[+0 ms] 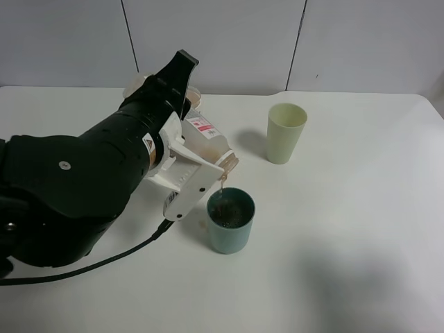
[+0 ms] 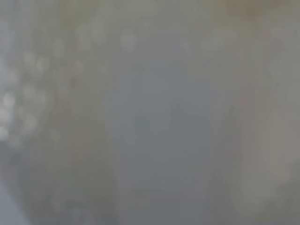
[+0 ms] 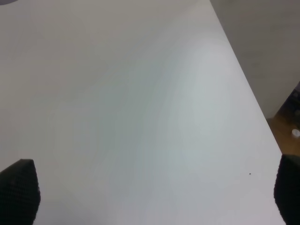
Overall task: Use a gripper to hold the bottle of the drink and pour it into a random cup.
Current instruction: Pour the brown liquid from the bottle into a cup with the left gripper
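Pale grey wall panels run behind a white worktop. L arm, bulky and black-wrapped, reaches in from the left of the exterior high view w/ a black cable trailing under it.

L gripper: dark fingers clenched on the bottle, one on each side of its body. Bottle is tipped steeply, pink label facing up, open mouth pointing down and sitting just above the far rim of the cup. Thin brown thread of the drink falls from the mouth into the cup; dark liquid pools inside, level approx halfway up but hard to judge. Cup stands upright on the worktop, just beside the white wrist camera mount, not touching it as far as I can see.

Taller pale yellow-green cup stands upright farther back and to the right, well apart from the teal one. Can't tell if anything's in it.

L wrist view is a grey-beige blur w/ faint droplets on one side; nothing else readable.

R wrist view: R gripper shows only two dark fingertips at opposite edges, spread wide, nothing btwn them, bare worktop below. Worktop edge and a strip of floor show at one side. R arm isn't visible in the exterior high view.
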